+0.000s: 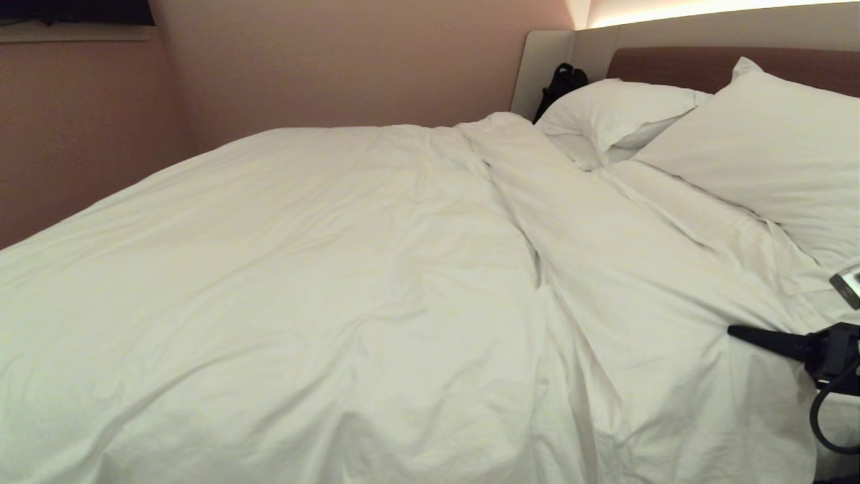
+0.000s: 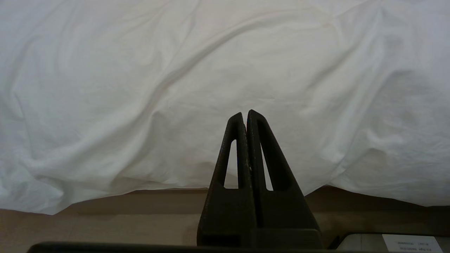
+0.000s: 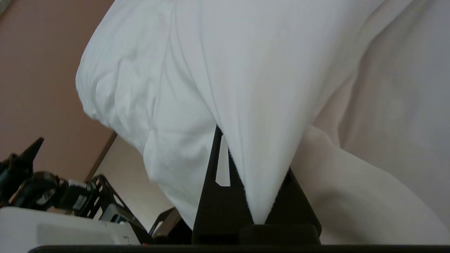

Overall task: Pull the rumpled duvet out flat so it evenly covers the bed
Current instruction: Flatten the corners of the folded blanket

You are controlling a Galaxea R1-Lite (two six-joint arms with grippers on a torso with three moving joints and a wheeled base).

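so, the duvet (image 1: 376, 282) lies across nearly the whole bed (image 1: 712, 67), puffy and white, with one long ridge running from about 12 o'clock near the pillows (image 1: 759, 148) down to 6 o'clock at the near edge. left of that ridge it looks fairly smooth; the bunching sits from centre toward 3 o'clock. we judge it soft, thick and light for its bulk, with a cotton cover that creases easily and will slide over the sheet when dragged (it will stretch into a tent before the filling follows, so slow pulls suit it). edges and corners give the best hold, since a pinch in the middle only lifts a peak.

our right gripper (image 3: 246, 168) is at roughly 4 o'clock in the head view, low on the bed's side, its fingers (image 3: 214, 175) clenched on a fold of the duvet that drapes between them. we think the fold is thin enough to slip if jerked.

our left gripper (image 2: 246, 114) is parked in front of the hanging duvet at the bedside, fingers pressed together on nothing.
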